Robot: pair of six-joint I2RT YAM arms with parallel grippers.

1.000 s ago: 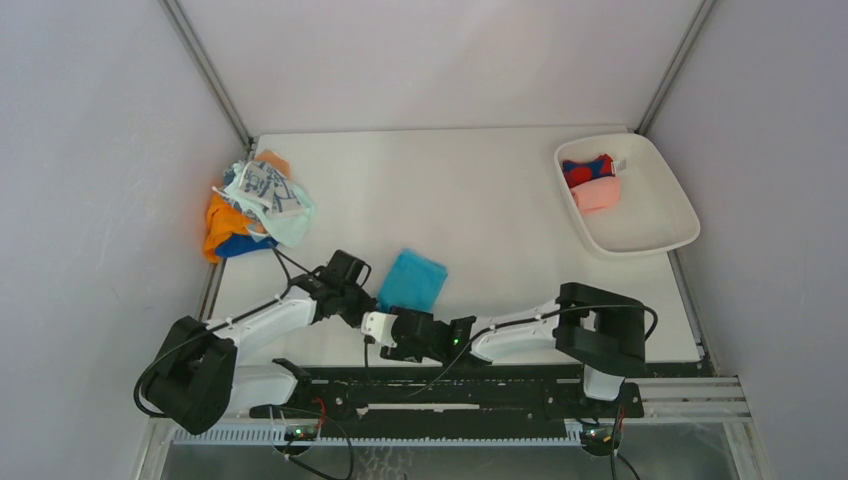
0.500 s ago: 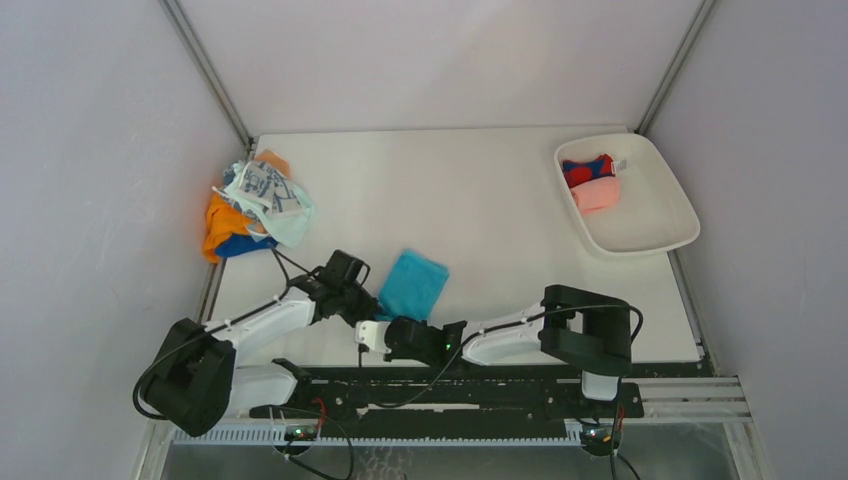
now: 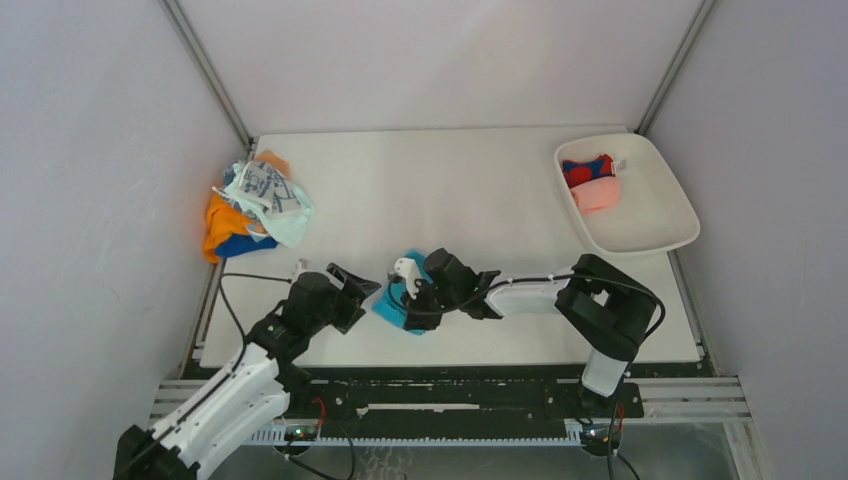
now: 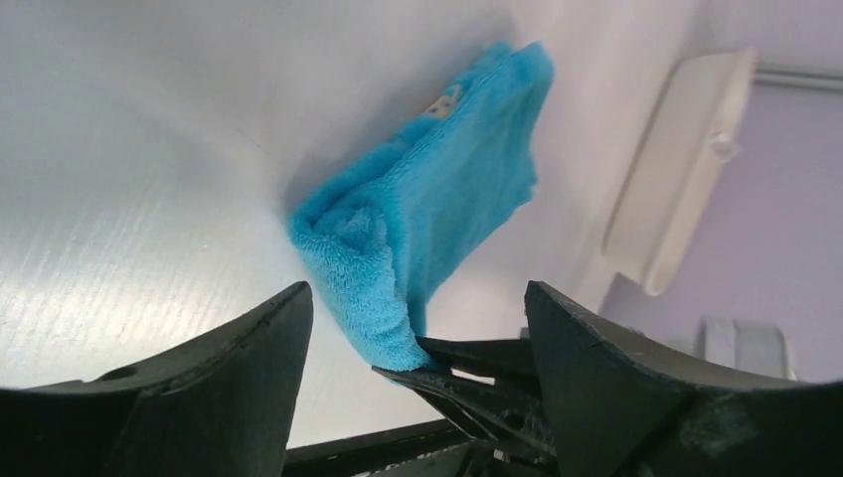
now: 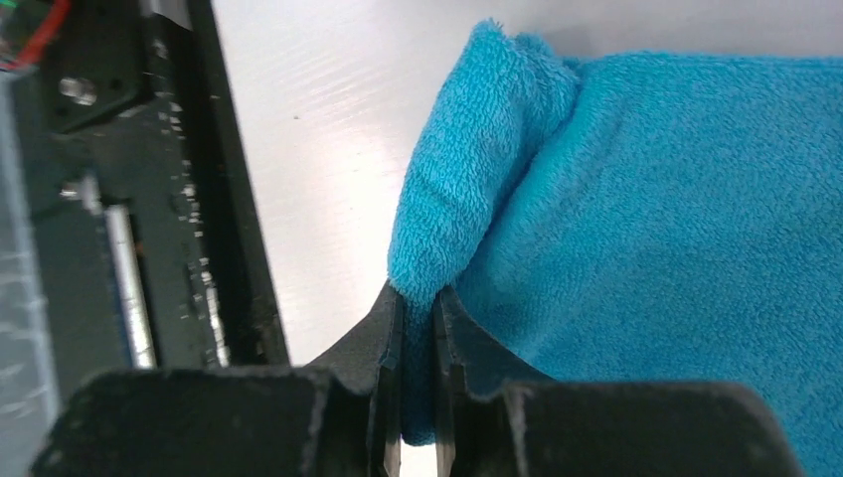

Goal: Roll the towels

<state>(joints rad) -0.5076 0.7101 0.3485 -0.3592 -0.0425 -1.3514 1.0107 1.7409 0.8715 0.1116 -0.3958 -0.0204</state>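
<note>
While the right gripper (image 5: 418, 298) is clamped on the folded edge of the bright blue towel (image 4: 427, 199) at the desk's (image 3: 450, 190) near middle, the left gripper (image 4: 416, 298) stands spread apart just beside it, holding nothing.

The white table (image 3: 480, 190) stretching away from me carries three things directly on its flat, matte top. A loose heap of towels (image 3: 255, 205), orange, deep blue, pale mint and white with a blue-grey print, sits at about ten o'clock, crowded against the left edge, while a white tray (image 3: 648, 210) rests at two o'clock in the far right corner, well apart from the heap. Nearest me, at roughly seven o'clock and close to the front edge, lies a bright blue towel (image 3: 397, 306), bunched and folded over on itself, with its near corner raised off the surface.
</note>
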